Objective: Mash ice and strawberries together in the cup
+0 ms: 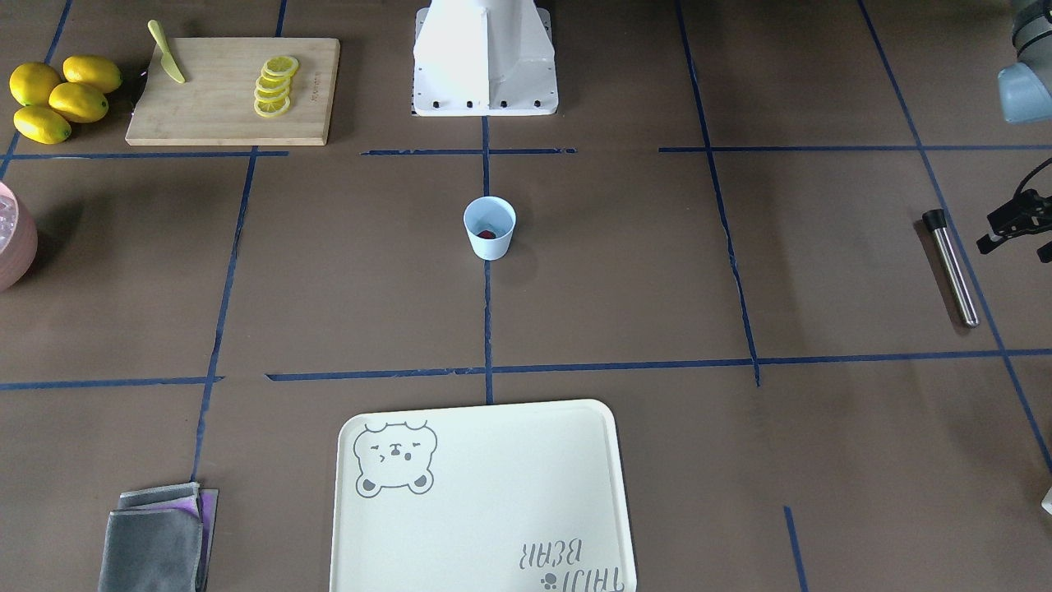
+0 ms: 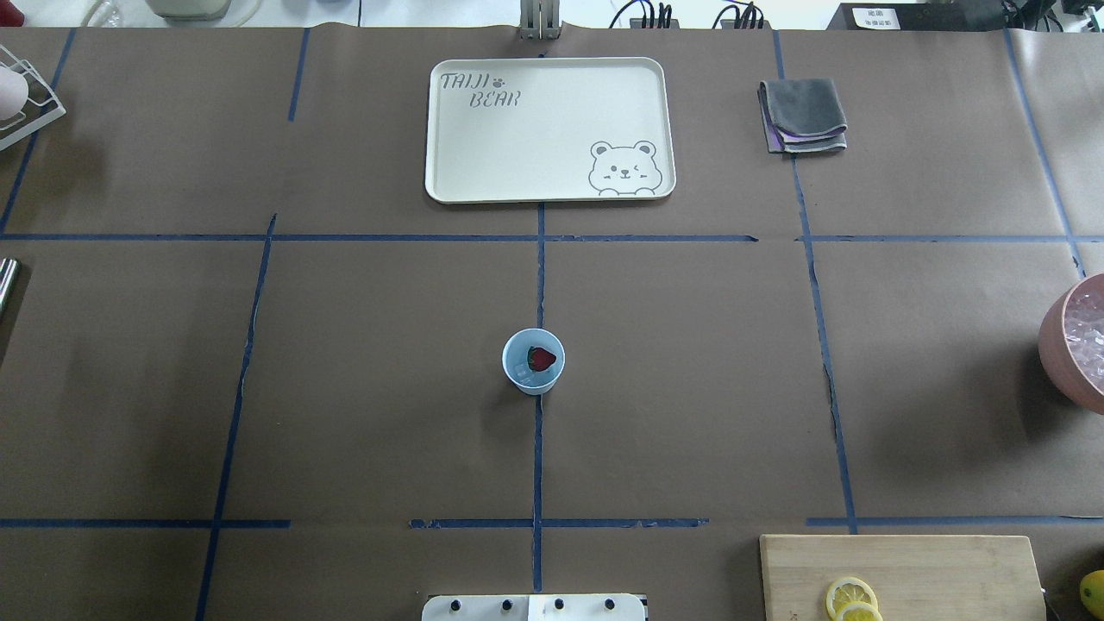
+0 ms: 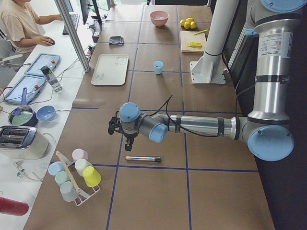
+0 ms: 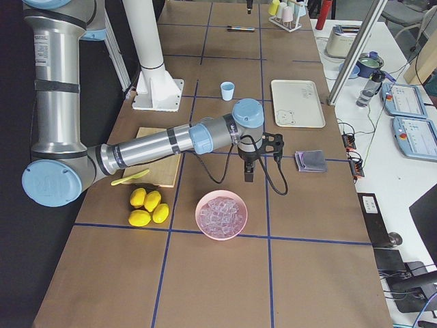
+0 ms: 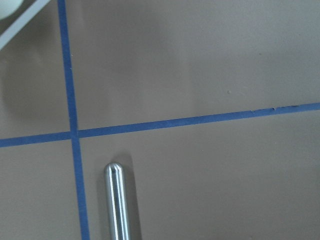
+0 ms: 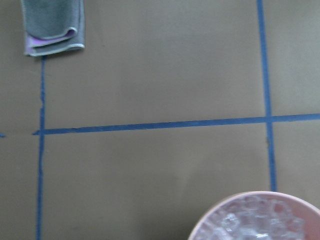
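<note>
The pale-blue cup (image 2: 533, 361) stands upright at the table's middle, also in the front view (image 1: 489, 228). Inside it lie one dark-red strawberry (image 2: 542, 358) and some clear ice (image 2: 520, 373). More ice (image 4: 220, 213) fills the pink bowl (image 4: 205, 229). My left gripper (image 3: 128, 143) hovers over a steel rod (image 3: 143, 158) lying on the table; only part of it shows at the front view's edge (image 1: 1019, 224), and it is open. My right gripper (image 4: 248, 172) hangs above the table beside the bowl; it is open too. Neither wrist view shows fingers.
A cream bear tray (image 2: 552, 185) lies beyond the cup. A folded grey cloth (image 2: 802, 116) sits to its right. A cutting board (image 1: 230, 123) carries lemon slices (image 1: 274, 85) and a knife (image 1: 167, 52); whole lemons (image 1: 62, 97) beside it. A cup rack (image 3: 74, 175) stands near the left end.
</note>
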`<state>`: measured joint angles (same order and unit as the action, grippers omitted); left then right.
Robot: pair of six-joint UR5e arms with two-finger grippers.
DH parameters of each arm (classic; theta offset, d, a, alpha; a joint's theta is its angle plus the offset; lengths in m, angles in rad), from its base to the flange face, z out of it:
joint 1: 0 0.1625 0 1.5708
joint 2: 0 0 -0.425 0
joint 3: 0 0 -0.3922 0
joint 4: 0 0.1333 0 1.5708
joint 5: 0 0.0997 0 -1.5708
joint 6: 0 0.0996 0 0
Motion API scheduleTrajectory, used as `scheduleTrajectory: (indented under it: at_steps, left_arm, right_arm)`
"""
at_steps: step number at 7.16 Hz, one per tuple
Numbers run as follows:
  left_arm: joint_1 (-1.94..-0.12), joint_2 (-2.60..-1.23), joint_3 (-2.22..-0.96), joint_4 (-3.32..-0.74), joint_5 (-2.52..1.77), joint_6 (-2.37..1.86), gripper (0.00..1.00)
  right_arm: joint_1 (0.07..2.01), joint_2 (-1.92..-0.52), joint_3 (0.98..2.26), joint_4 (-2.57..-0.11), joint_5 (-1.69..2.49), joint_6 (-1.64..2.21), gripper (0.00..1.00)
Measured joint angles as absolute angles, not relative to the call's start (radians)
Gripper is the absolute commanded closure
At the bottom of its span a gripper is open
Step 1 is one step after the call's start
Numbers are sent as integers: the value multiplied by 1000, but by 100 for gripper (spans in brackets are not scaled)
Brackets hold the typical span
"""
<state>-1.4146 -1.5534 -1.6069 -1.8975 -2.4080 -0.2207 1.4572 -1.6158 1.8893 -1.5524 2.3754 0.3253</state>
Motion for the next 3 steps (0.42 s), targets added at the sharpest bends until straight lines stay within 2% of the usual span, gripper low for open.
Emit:
scheduleTrajectory:
  at_steps: [1,3]
  left_arm:
    - [-1545,-1563,-1626,-1685,-2408,16,0]
    - [-1650,-1576,-1645,-1511,-2388,207,0]
  right_arm:
    - [1457,-1616,1889,-1552,2375,325,0]
    - [1457,-1616,1889,-1552,2375,325,0]
